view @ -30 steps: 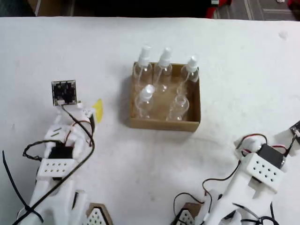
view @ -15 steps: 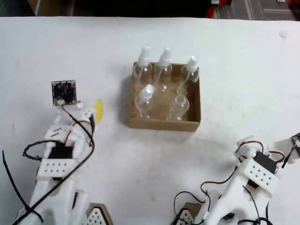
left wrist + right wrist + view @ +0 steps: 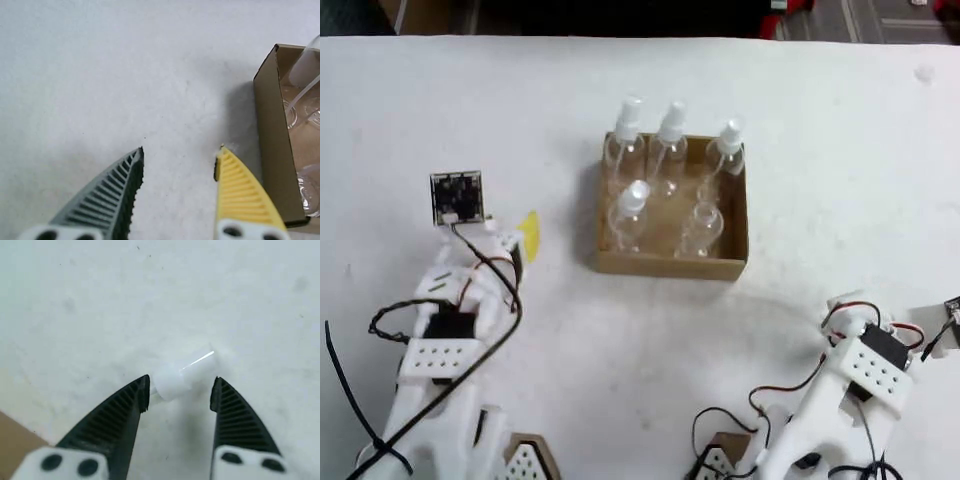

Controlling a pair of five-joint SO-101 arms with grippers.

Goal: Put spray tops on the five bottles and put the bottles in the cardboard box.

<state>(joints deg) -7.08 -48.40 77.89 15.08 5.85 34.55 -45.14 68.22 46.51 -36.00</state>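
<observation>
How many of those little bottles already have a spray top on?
4: three bottles in the cardboard box's back row, a fourth bottle at front left. The front-right bottle has none.

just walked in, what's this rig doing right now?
All five bottles stand in the cardboard box. The four capped bottles have spray tops on; the bare bottle, near row on the arms' right, has none. The last spray top lies on the table between the open fingers of the right end effector, not yet gripped. The left end effector hangs open beside the box, holding nothing.
</observation>
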